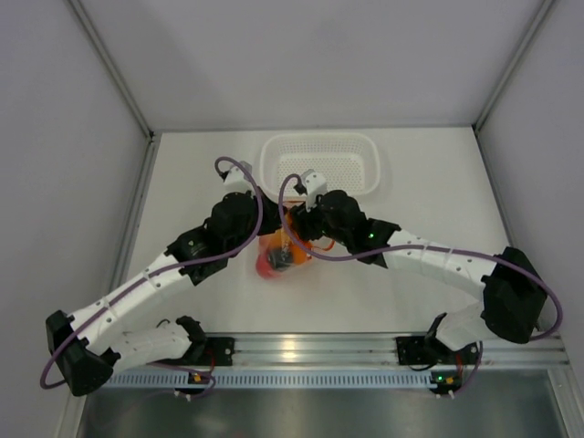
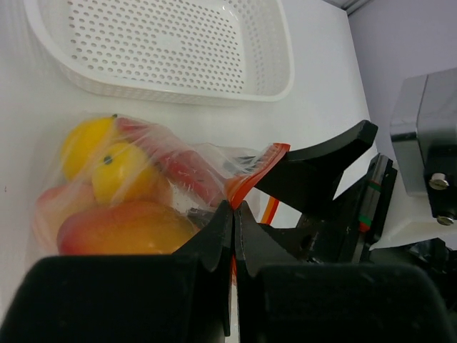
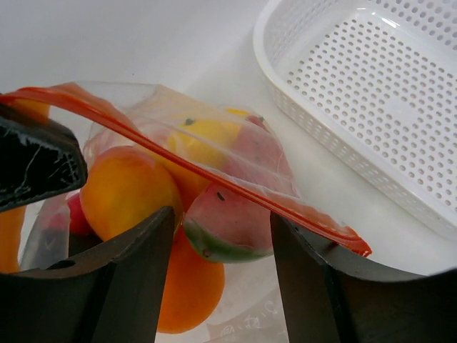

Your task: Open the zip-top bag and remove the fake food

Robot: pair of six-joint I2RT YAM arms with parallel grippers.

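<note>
Seeing zip-top bag [image 1: 278,251] lying mid-table, just short of white basket [image 2: 178,91], not touching it. Fake food [image 3: 128,189] all sitting inside the bag, nothing out yet.

Pinching orange zip strip [image 2: 255,171] with left gripper [image 2: 233,221], jaws pressed flat together on it, lifting that lip off the fruit.

Holding right gripper [image 3: 221,264] with jaws apart, clamping nothing as far as showing. Hovering right at the mouth, facing the left gripper, both about equally near.

Key relation: strip's long axis running diagonally across the right jaws' gap, just beyond the fingertips, far end lying over the right-hand finger. Judging the free lip as the next target: needing the right jaws to be straddling the strip crosswise, then pulling away from the left pinch.
</note>
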